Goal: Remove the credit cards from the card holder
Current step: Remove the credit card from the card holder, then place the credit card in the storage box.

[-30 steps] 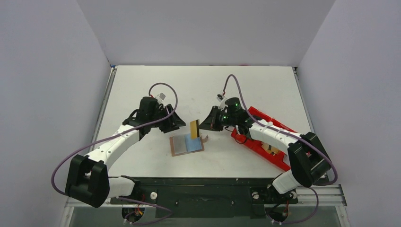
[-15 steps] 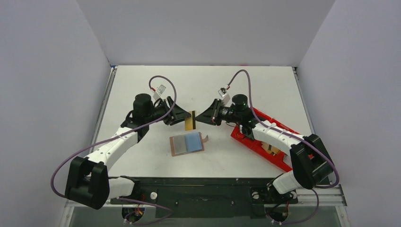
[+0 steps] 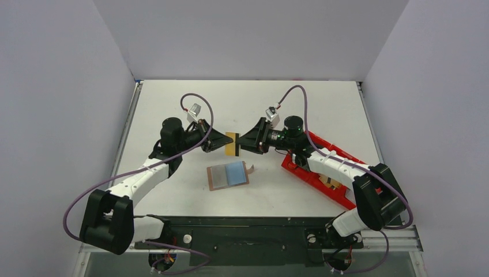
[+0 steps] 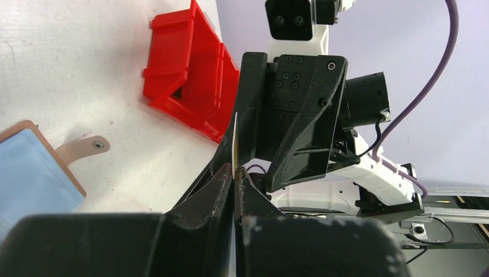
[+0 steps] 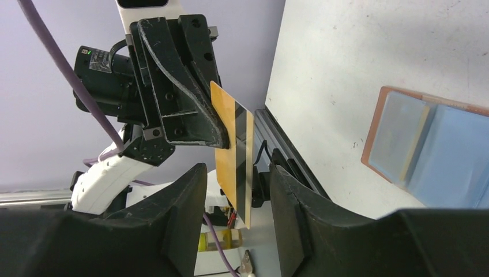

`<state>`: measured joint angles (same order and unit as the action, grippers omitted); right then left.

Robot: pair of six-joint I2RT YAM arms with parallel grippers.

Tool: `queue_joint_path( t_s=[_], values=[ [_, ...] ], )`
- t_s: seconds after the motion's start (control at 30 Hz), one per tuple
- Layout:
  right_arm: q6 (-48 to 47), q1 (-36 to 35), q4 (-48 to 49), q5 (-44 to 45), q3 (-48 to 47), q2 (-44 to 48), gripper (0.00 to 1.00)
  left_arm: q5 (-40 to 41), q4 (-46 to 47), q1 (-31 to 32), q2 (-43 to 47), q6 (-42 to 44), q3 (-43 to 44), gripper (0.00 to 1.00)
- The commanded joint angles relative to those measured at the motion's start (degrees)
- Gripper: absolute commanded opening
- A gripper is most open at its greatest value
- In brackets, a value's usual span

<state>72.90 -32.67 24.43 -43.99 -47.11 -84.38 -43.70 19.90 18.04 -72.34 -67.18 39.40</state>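
Right wrist: left gripper [image 5: 221, 136] pinches card [image 5: 233, 158], right gripper [image 5: 235, 193] spread around it; close right gripper on card

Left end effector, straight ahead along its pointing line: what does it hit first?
Probably the right end effector, facing it nose to nose. The card the left end effector clamps already sits between the right one's open jaws. Gap unclear.

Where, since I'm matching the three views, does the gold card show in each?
Top external: gold card, centre, just above the card holder.
Left wrist: thin edge-on sliver, centre.
Right wrist: face-on, centre, black stripe showing.
Shared landmark: the open card holder's blue panels.
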Motion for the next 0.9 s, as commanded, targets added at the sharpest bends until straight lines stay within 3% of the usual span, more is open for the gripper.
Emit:
queue_joint_path(
  t_s=[0.0, 0.3, 0.37, 0.43, 0.57, 0.63, 0.87],
  values=[
    [1.24, -0.35, 6.26, -0.16, 0.14, 1.56, 0.38, -0.65, 9.81, -0.11, -0.92, -5.27, -0.33, 0.0],
    [2.47, -1.1, 8.35, 0.06, 0.61, 1.84, 0.26, -0.97, 13.75, 0.13, -2.65, -8.34, 0.11, 0.0],
    [2.48, -1.09, 8.31, 0.22, 0.62, 2.06, 0.21, -1.31, 13.8, 0.21, -3.02, -8.26, 0.21, 0.0],
    [2.24, -1.1, 7.96, 0.45, 0.76, 2.14, 0.03, -1.87, 13.78, 0.31, -3.53, -8.16, 0.42, 0.0],
    [-0.21, -1.15, 5.27, 1.55, 0.84, 2.95, 0.0, -2.93, 12.94, 0.41, -3.77, -7.45, 0.72, 0.0],
    [-2.16, -1.13, 2.52, 2.36, 0.63, 3.66, 0.0, -2.95, 11.52, 0.4, -3.66, -6.42, 0.97, 0.11],
    [-8.51, -1.02, -8.94, 6.37, -0.54, 6.8, 0.0, -2.3, 4.54, 0.37, -2.41, -1.73, 2.3, 0.33]
  ],
)
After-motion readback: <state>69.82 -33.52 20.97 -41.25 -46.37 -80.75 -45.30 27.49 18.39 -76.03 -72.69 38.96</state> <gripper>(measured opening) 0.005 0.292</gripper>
